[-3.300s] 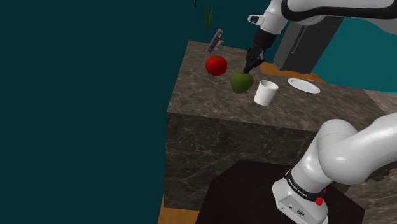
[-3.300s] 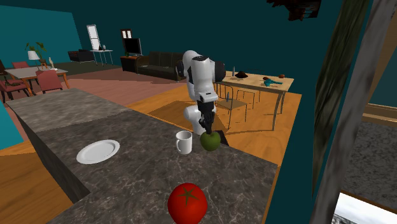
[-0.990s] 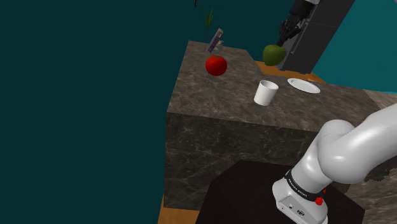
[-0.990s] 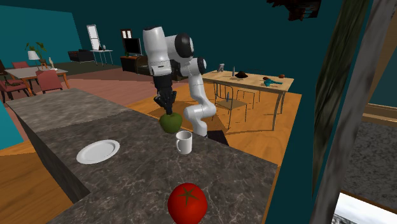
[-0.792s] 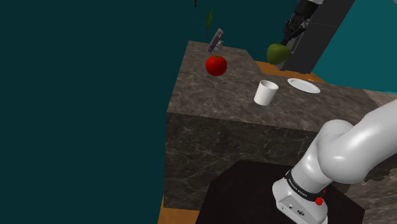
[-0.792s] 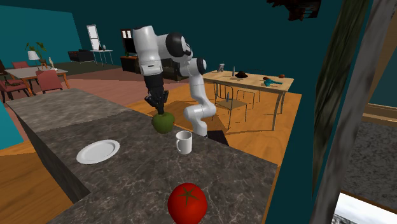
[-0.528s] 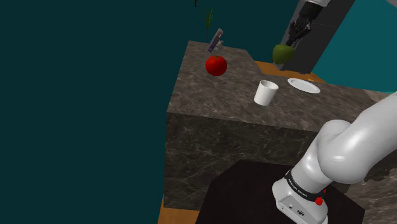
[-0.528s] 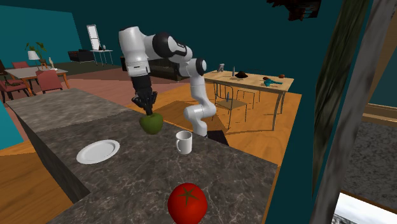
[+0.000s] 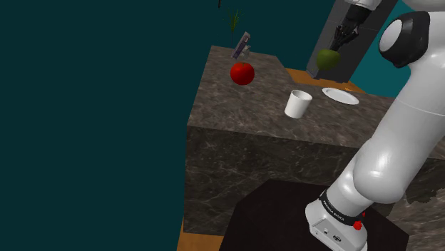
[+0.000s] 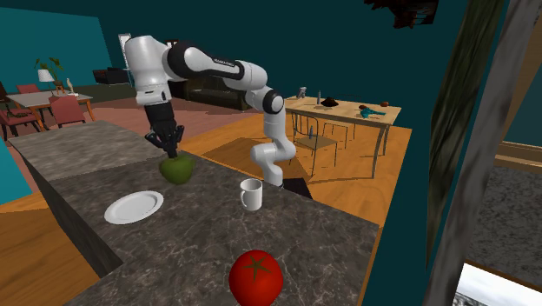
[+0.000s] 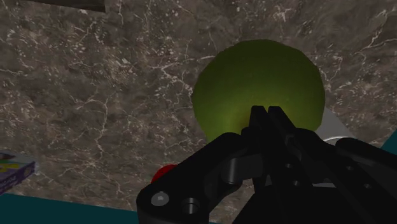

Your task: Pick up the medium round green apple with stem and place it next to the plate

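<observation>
The green apple hangs in the air above the marble counter, held at its top by my black gripper, whose fingers are shut on it. The white plate lies on the counter; in the second exterior view the apple hovers just above and to the right of the plate. In the wrist view a sliver of the plate peeks out from behind the apple.
A white mug stands on the counter between the plate and a red tomato. A small box leans at the counter's far corner. The counter drops off on the shoulder view's left.
The arm has carried the apple from beside the mug across toward the plate, moving to the second exterior view's left. The grip stayed shut throughout.
</observation>
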Available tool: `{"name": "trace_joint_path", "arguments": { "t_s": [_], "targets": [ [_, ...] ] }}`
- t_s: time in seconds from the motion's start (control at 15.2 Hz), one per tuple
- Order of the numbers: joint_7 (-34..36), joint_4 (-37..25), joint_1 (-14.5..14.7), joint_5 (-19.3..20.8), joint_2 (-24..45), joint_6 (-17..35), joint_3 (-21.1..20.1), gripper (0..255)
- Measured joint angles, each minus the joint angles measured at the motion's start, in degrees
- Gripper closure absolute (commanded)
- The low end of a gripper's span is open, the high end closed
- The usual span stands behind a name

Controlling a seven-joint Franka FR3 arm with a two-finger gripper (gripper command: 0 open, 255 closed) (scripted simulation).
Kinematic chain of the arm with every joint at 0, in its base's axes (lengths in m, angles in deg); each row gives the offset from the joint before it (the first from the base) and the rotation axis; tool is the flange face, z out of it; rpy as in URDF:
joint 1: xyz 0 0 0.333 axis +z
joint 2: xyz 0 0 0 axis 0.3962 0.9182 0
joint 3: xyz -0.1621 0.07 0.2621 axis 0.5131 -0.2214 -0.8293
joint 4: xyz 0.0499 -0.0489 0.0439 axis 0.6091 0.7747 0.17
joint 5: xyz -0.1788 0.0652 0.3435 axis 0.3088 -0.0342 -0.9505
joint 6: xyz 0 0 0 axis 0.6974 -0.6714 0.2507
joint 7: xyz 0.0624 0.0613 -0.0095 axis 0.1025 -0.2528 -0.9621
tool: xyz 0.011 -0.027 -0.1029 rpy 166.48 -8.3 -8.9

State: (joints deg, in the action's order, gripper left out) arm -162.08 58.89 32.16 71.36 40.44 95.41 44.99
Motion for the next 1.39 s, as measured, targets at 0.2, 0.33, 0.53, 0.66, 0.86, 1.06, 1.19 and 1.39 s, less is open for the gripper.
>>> {"name": "trace_joint_path", "arguments": {
  "t_s": [0.2, 0.33, 0.53, 0.66, 0.86, 1.06, 1.19, 1.39],
  "targets": [
    [-0.5, 2.5, 0.5, 0.7, -0.7, 2.2, 0.0, 255],
    [-0.2, 4.8, 1.2, 1.6, -1.7, 4.1, -0.1, 255],
    [0.6, 8.7, 2.6, 3.5, -3.8, 7.2, -0.6, 255],
    [1.1, 10.7, 3.1, 4.6, -4.9, 8.8, -0.9, 255],
    [1.3, 13.3, 3.5, 5.3, -5.8, 11.1, -1.1, 255],
    [1.7, 16.6, 4.0, 6.5, -7.1, 13.9, -1.5, 255],
    [1.8, 18.8, 4.2, 7.0, -7.8, 15.7, -1.7, 255],
    [2.1, 21.7, 4.4, 7.9, -8.8, 18.2, -2.1, 255]
  ]
}}
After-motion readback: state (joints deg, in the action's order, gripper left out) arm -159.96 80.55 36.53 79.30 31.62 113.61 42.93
